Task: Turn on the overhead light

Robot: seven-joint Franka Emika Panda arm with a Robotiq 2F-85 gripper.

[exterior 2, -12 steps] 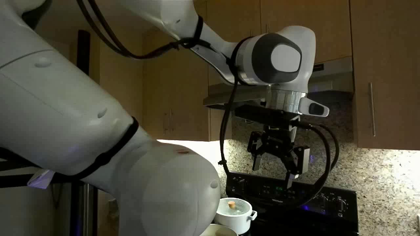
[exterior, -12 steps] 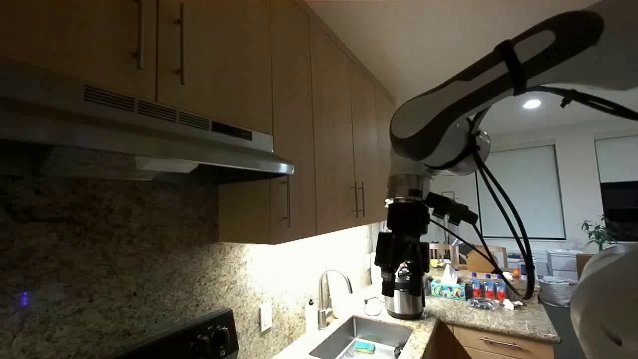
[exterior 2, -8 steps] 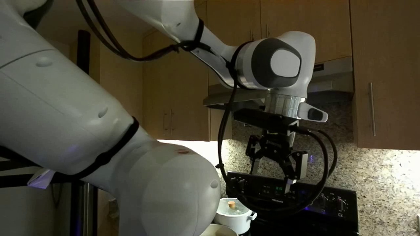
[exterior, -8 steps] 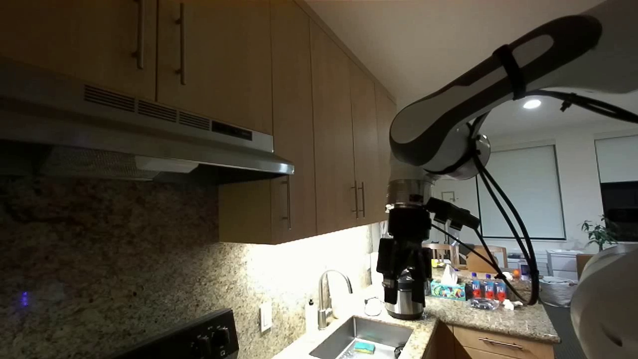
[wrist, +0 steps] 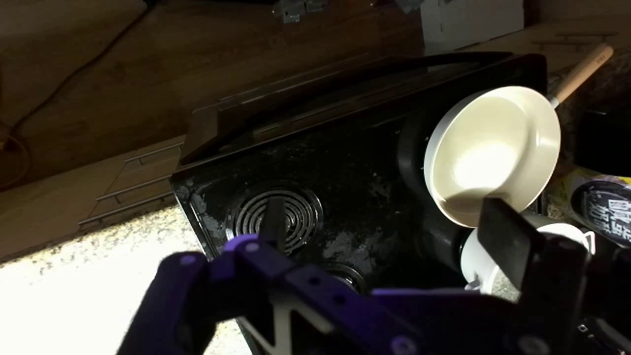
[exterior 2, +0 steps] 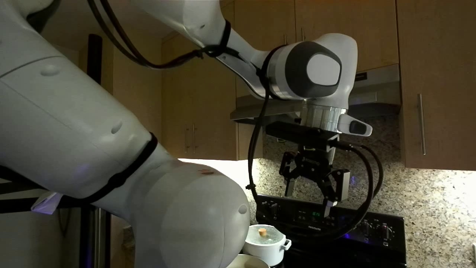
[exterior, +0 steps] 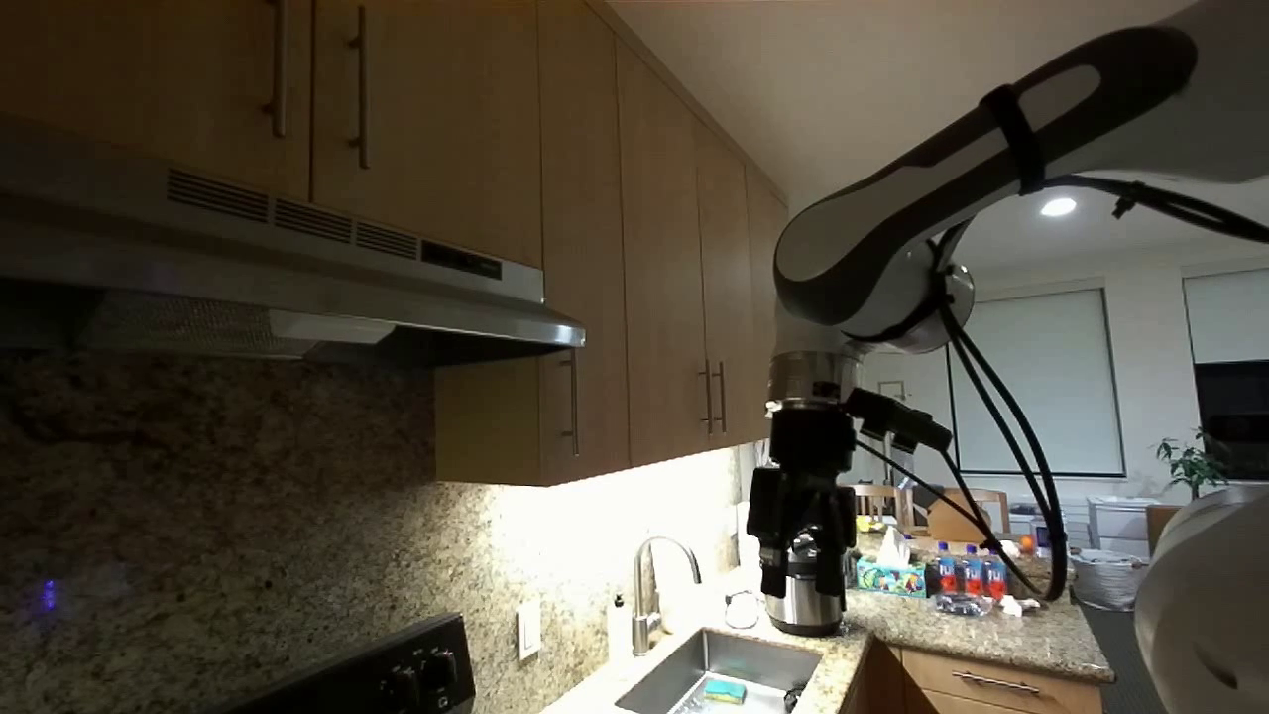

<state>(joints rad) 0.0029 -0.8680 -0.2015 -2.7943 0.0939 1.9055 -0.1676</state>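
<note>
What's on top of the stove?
A cream pan, a white pot and a coil burner. The pan and pot hide what's under them; in the wrist view, the gripper covers part of the stove.

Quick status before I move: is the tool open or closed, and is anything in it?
Tool: open wide, holding nothing.
</note>
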